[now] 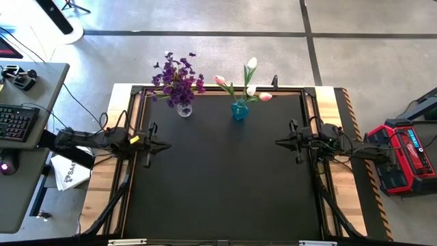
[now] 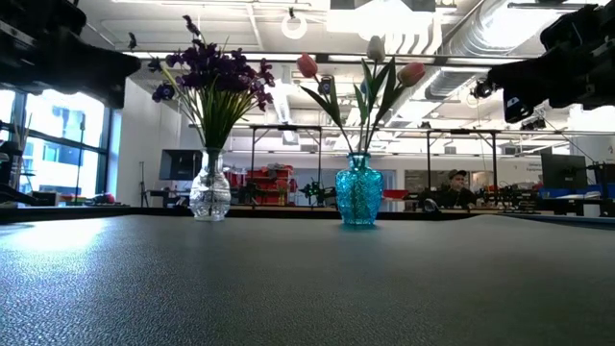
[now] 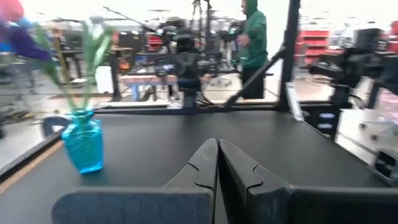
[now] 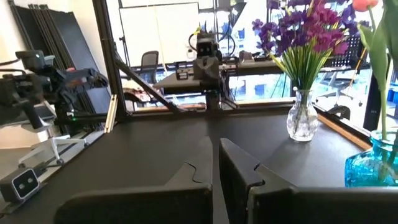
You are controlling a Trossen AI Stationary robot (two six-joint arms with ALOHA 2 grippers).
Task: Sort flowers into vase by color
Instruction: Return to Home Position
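Purple flowers [image 1: 177, 78] stand with their stems in a clear glass vase [image 1: 184, 108] near the table's far edge. Pink and white tulips [image 1: 247, 83] stand in a blue glass vase [image 1: 240, 110] to its right. Both vases show in the low view, clear [image 2: 209, 195] and blue [image 2: 358, 195]. My left gripper [image 1: 166, 144] is shut at the table's left side, pointing level toward the middle. My right gripper [image 1: 278, 142] is shut at the right side, facing it. Neither touches anything.
The black mat [image 1: 225, 184] covers the table between the arms. A red box [image 1: 403, 154] sits beyond the right edge, a desk with a keyboard [image 1: 15, 123] beyond the left. A person [image 3: 252, 46] stands in the room behind the table.
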